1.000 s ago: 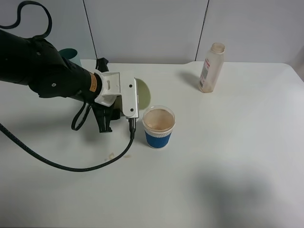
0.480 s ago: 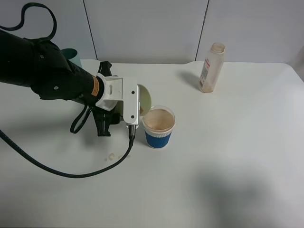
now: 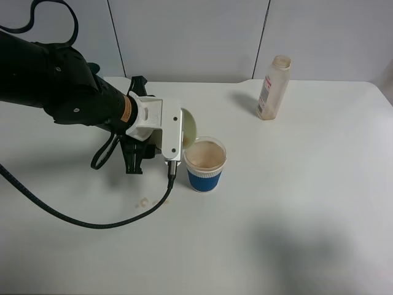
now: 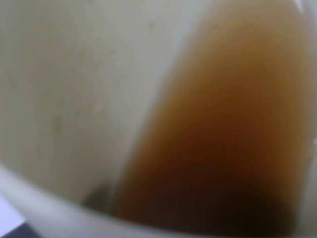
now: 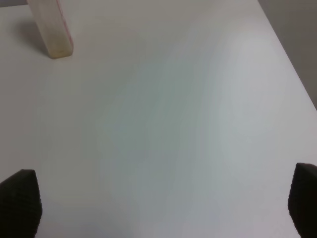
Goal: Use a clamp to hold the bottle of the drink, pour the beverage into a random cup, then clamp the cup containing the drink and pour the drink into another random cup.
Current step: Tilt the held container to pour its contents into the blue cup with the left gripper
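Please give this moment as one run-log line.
left gripper: shut on tilted yellow-green cup, mouth by blue cup | right gripper: open, empty | bottle: upright

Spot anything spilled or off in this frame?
Small pale drops sit on the table, front-left of the blue-sleeved cup; they look like a spill. The tumbler tilted over that cup looks deliberate, and the bottle stands upright.

Open table (image 3: pixel 307 203) right of blue-sleeved cup (image 3: pixel 205 164), bottle (image 3: pixel 273 87) blocking rear
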Tool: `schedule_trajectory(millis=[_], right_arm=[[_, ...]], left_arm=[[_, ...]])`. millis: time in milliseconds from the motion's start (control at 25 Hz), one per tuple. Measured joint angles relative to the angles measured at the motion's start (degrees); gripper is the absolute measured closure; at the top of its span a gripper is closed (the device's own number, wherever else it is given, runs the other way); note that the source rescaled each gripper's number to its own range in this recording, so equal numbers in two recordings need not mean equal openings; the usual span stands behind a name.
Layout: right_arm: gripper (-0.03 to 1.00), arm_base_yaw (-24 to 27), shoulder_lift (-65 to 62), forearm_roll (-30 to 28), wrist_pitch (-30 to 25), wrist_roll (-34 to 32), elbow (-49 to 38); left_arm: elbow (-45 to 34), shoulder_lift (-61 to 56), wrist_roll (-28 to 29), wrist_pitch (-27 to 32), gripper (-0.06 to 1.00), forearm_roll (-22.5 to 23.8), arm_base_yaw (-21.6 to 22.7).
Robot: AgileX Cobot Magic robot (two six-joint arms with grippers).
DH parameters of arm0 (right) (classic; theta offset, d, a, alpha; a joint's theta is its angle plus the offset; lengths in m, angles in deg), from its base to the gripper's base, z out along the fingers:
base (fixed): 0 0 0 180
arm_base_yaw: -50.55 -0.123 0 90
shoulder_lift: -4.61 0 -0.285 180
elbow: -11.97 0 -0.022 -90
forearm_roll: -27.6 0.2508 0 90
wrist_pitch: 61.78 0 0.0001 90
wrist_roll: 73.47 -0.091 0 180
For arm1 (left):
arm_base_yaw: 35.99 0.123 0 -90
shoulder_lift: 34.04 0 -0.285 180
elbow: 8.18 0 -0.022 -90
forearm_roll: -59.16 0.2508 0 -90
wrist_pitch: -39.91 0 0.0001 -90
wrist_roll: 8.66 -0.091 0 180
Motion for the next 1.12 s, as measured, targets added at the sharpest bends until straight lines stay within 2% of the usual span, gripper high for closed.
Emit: schedule_trajectory(millis=[280,520,1120], right_arm=[[-0.03,0.00,0.00,0.00,0.00,0.00,0.00],[-0.03,0.00,0.00,0.00,0.00,0.00,0.00],[-0.03,0.00,0.00,0.00,0.00,0.00,0.00]], left_arm=[[0.91,0.00,0.11,1.49,0.91,1.09,-0.18],[2.70,0.00,2.28,3.02,0.91,3.95,-0.18],[3.02,0.00,2.58,4.92,0.91,5.23,-3.69]])
